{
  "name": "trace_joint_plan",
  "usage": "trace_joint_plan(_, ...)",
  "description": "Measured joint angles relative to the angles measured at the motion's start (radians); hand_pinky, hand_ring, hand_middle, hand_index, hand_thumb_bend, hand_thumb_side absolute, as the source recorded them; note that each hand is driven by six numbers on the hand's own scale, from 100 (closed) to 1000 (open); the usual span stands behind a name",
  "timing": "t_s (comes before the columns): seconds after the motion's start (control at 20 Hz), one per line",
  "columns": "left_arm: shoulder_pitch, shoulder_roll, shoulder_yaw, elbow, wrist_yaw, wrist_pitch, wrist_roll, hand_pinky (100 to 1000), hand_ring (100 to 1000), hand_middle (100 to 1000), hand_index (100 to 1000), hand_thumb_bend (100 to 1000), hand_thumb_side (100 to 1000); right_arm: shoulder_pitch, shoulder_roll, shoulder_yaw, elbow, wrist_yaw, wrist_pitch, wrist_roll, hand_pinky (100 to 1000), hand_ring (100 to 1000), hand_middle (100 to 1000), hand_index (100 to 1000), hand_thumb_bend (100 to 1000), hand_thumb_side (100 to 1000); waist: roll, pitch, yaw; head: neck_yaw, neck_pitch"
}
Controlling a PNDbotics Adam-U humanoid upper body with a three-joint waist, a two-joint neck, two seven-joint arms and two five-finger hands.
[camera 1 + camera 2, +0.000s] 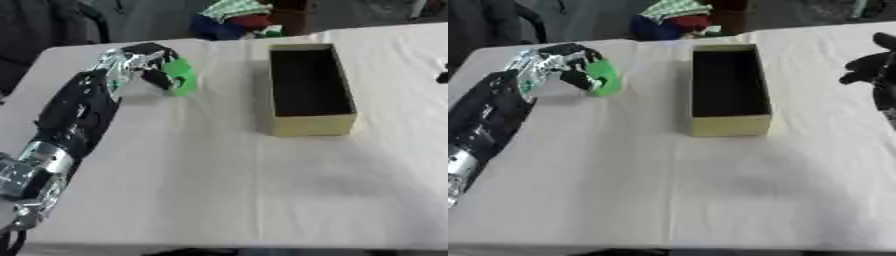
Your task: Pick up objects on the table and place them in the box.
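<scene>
Pinching a blurred green object, the left hand fingers half hide it; the right hand is cut off, fingers unreadable.

One green object, one box, two hands: left hand, right hand.

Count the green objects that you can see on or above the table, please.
1. The single green object is at the table's far left, left of the open box, with the left hand's fingers curled round it. Parts behind the fingers may be hidden.
</scene>
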Motion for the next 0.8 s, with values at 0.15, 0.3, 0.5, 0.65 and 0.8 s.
trace_joint_plan(0.15,0.001,0.0,0.0,-0.006,0.001,-0.007,0.022,638,594,572,898,144,194,0.0,0.0,0.0,0.0,0.0,0.001,0.001,839,724,736,1000,100,499,-0.001,-0.001,0.0,0.0,0.0)
trace_joint_plan(0.3,0.0,0.003,0.0,-0.03,0.018,-0.015,0.046,637,581,556,891,110,156,0.0,0.001,0.0,0.0,0.0,0.001,0.001,839,724,736,1000,100,499,-0.005,-0.006,0.0,0.0,0.0)
trace_joint_plan(0.5,-0.027,0.024,-0.009,-0.09,0.071,-0.025,0.069,639,579,548,887,100,135,0.005,0.003,0.0,0.0,0.0,0.001,0.001,839,724,736,1000,100,498,-0.007,-0.014,0.001,0.0,0.0)
trace_joint_plan(0.65,-0.052,0.028,-0.032,-0.15,0.113,-0.04,0.084,642,582,549,889,109,124,0.005,0.009,0.002,0.0,0.0,0.001,0.005,839,724,736,1000,100,499,-0.007,-0.017,-0.003,0.003,0.0)
trace_joint_plan(0.8,-0.067,0.011,-0.069,-0.211,0.139,-0.065,0.091,649,588,555,893,111,130,0.005,0.017,0.011,0.002,-0.001,0.001,0.013,839,724,736,1000,100,498,-0.008,-0.019,-0.016,0.01,0.0)
